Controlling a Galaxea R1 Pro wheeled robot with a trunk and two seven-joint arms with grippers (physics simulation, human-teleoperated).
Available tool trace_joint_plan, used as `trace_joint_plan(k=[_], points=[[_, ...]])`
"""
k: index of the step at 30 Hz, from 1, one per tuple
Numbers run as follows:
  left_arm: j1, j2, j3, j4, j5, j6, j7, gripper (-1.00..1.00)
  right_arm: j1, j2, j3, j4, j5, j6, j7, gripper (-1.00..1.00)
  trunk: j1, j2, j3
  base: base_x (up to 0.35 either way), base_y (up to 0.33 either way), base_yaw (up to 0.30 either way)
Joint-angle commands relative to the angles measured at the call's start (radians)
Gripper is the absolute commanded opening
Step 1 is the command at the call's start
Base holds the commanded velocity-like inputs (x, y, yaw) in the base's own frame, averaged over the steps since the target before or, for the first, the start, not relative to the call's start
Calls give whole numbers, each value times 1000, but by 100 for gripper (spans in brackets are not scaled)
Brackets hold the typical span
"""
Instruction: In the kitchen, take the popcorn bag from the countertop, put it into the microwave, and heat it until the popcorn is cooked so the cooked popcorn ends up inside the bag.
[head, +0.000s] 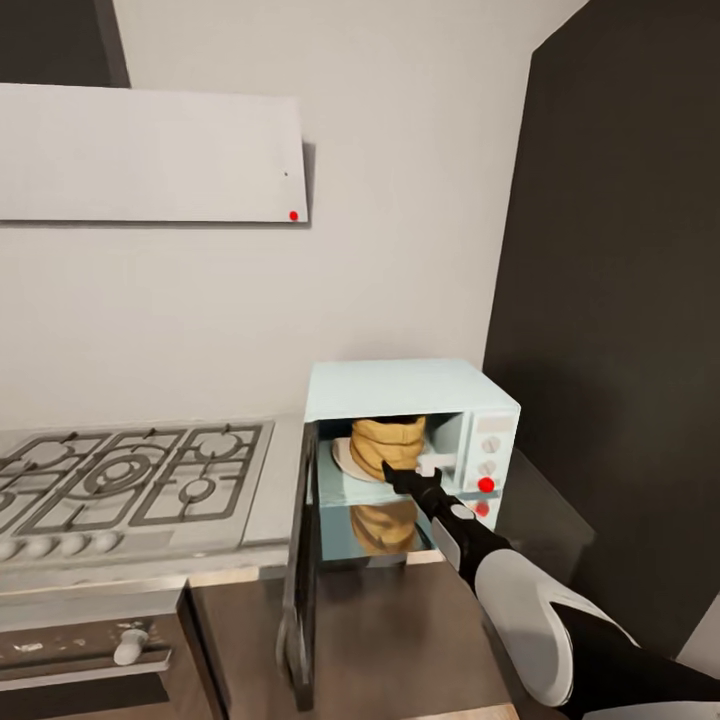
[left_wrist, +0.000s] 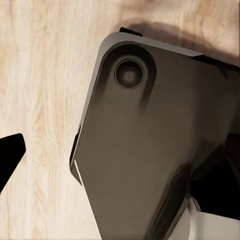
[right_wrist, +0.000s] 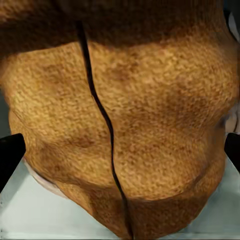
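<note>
Already the popcorn bag stood upright on the white plate inside the open microwave, and the right gripper had its jaws spread wide at either side of it, seemingly for release.

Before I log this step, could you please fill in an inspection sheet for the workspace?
Surface: steel countertop, gas hob set into it.
Job's things: popcorn bag upright on a white plate inside the microwave; door wide open.
Clutter: nothing seen.
Grippers: right gripper at the bag, fingers either side, grip unclear; left gripper over wood floor.
Cables: nothing seen.
Surroundings: white hood, dark tall cabinet.
</note>
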Motion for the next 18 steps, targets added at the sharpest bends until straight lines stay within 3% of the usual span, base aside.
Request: trace_joint_plan(k=[1, 9, 14, 18], points=[[0, 0, 1, -1, 3, -2, 2, 100, -1, 1, -8, 1, 8, -2, 5, 100, 0, -1, -1, 104, 0, 0], [0, 0, 1, -1, 2, -3, 1, 100, -1, 1, -6, 12, 9, -1, 16, 100, 0, -1, -1, -8, 0, 0], [0, -1, 4, -1, 4, -3, 3, 100, -1, 1, -7, 1, 12, 6, 16, 100, 0, -1, -1, -286, 0, 0], [0, 0, 4, -1, 4, -3, 4, 100, -1, 1, -7, -47, 11, 75, 15, 100, 0, -1, -1, -329, 0, 0]])
